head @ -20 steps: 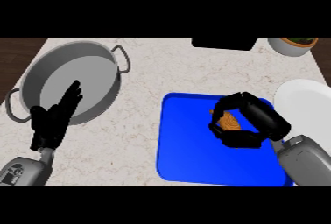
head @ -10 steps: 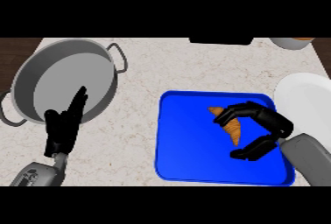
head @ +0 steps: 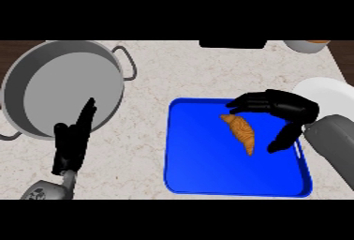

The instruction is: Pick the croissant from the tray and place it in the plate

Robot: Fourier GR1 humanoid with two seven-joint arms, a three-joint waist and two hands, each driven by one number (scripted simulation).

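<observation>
Croissant (head: 240,132) on tray (head: 200,173) looks light, flaky, crushable; take its thick middle. Right hand (head: 283,110) arches wide, empty.

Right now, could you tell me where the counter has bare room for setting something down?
Bare counter lies between the pot and the blue tray, and behind the tray. The tray's near half is free. The right side is crowded: right hand, croissant, plate.

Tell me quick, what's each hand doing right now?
Left hand: open, fingers straight, holding nothing.
Right hand: open, arched over the croissant, not gripping it.
</observation>
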